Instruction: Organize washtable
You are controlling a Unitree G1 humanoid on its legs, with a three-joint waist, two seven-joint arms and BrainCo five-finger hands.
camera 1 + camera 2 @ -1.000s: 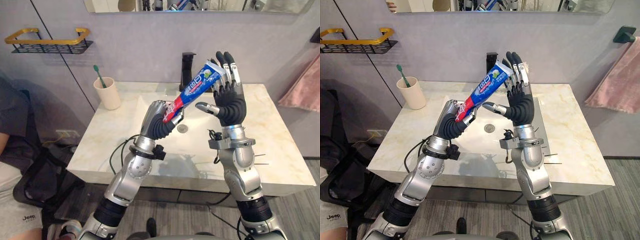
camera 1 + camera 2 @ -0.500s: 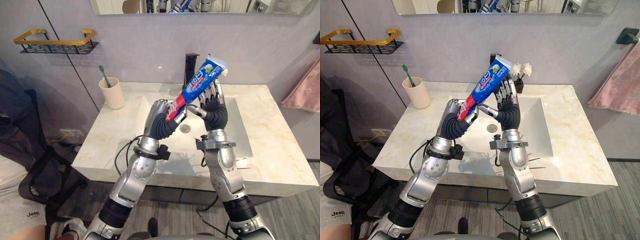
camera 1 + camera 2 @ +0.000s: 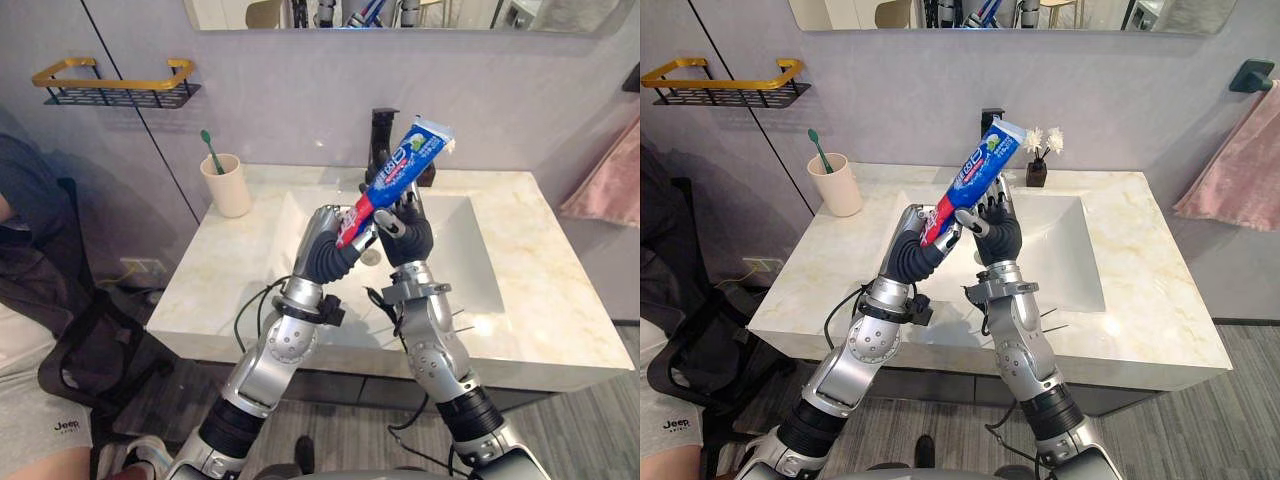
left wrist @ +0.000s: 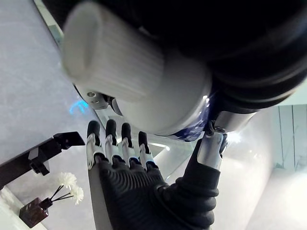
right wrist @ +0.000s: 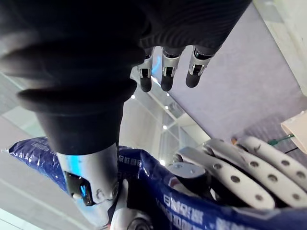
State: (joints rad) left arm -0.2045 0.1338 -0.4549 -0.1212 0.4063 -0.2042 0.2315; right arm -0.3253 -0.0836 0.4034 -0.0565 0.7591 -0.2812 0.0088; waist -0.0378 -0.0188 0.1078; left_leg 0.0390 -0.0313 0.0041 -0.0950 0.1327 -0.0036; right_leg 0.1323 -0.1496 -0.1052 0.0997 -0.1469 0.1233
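Gripping the toothpaste tube [image 3: 402, 170] low down, the left hand [image 3: 333, 248] tilts it above the sink [image 3: 462, 245]; the right hand [image 3: 410, 236], fingers bent, closes around it.

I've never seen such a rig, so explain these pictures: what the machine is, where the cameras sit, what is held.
It is a humanoid robot at a washbasin. Two pictures come from cameras in its head, looking down; two from cameras on its wrists, very close. Its left robot hand grips a toothpaste tube near the cap end, tilted upward. The right robot hand is closing around the tube. On the counter stand a cup with a toothbrush and a small flower vase.
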